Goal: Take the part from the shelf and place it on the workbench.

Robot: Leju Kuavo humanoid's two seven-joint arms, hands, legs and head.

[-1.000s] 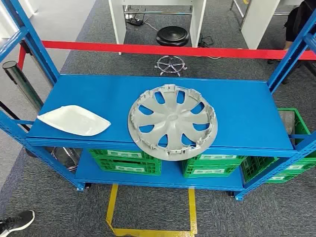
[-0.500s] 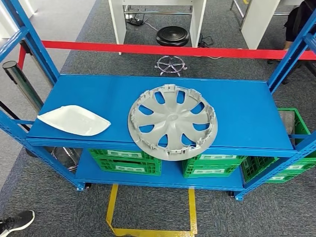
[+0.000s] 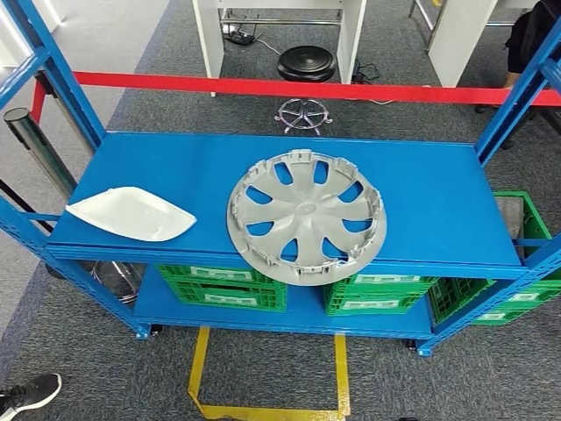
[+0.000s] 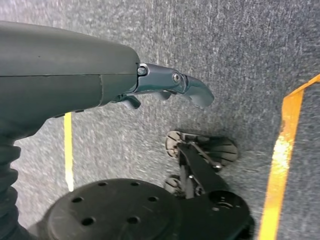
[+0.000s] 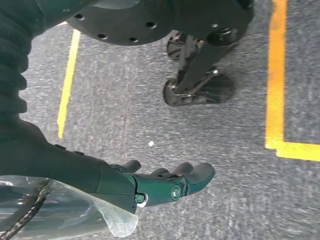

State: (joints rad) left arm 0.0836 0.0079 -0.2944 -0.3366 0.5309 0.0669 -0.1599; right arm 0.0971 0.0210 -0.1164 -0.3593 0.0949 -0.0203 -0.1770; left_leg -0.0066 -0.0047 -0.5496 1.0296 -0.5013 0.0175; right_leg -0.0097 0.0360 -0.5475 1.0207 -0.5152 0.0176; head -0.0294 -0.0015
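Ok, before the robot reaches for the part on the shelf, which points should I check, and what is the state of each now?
1. Grey round plastic wheel cover lies flat on the blue metal shelf: ok.
2. Its front edge hangs past the shelf's front edge, which gives a place to grip: ok.
3. Left hand holds nothing: ok.
4. Right hand holds nothing: ok.
5. White curved plastic panel lies apart from the wheel cover: ok.
6. Workbench free for placing: cannot tell.
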